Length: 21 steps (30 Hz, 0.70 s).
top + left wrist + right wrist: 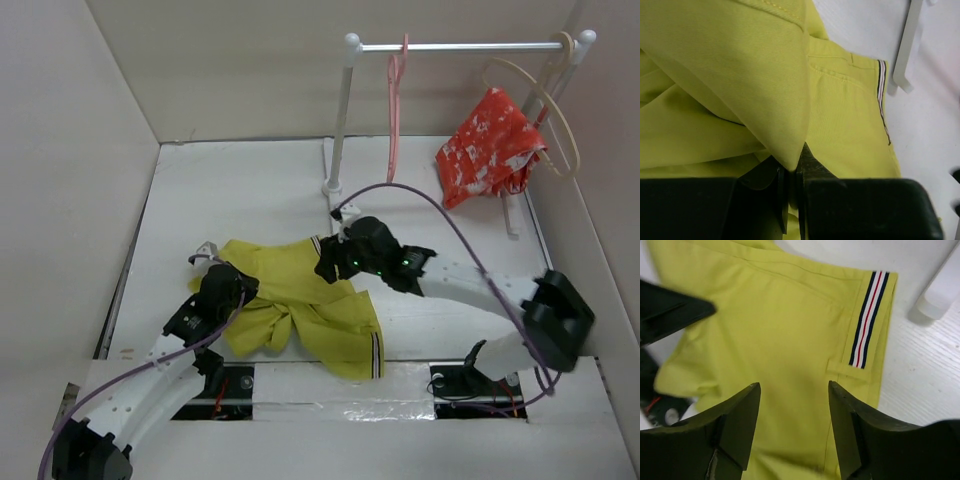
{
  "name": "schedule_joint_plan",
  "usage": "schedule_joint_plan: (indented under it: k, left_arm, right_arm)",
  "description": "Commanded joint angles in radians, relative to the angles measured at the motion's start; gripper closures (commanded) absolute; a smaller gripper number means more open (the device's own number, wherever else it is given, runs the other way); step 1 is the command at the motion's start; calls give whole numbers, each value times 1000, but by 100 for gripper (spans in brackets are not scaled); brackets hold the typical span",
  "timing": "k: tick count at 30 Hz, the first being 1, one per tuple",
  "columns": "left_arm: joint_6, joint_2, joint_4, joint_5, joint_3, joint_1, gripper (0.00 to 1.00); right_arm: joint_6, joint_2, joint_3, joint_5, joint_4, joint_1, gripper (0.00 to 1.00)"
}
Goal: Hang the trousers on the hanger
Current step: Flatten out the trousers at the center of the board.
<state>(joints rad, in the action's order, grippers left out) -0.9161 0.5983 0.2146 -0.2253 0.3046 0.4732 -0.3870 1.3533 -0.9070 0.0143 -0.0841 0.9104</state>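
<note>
White tabletop [250, 190], walled in beige, with the rail [450, 46] at the back where the pink hanger [396, 100] hangs free, well apart from the work. The trousers [300, 300] lie crumpled near my arm bases. My left gripper [791, 172] is clenched on a fold of yellow cloth, I judge to anchor and lift it. My right gripper [794, 392] hovers released over a trouser leg, beside the striped band [867, 320], lined up for a second hold so the garment can be spread.

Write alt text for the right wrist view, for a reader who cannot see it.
The right hand hangs open over the yellow trousers, whose dark, red and white striped band lies to the right. A white rack post stands beyond.
</note>
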Motion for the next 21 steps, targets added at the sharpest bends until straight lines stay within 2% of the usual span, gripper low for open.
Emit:
schedule_joint_plan:
  k: [1,4,10,13,19,20,21]
  left_arm:
    - [-36,1,23,67,-35,18,100]
    - [-37,-9,22,70,-41,27,100]
    - [-33,-11,9,78,-51,36,100]
    - [-29,-11,2,75,-55,36,100]
    - [-12,1,-9,58,-42,36,98]
    - [-12,3,-12,54,-41,36,95]
    - [-12,4,-14,49,-38,36,94]
  right_arm:
    - [10,217,-90,-144,122,1,38]
    - [-29,369,-179,-267,120,1,31]
    - [-84,500,-248,-393,87,1,24]
    - [-108,541,-247,-418,87,1,24]
    - [-118,655,-259,-346,52,1,21]
    - [-122,662,-244,-330,66,1,23]
    - [-122,665,-230,-311,73,1,37]
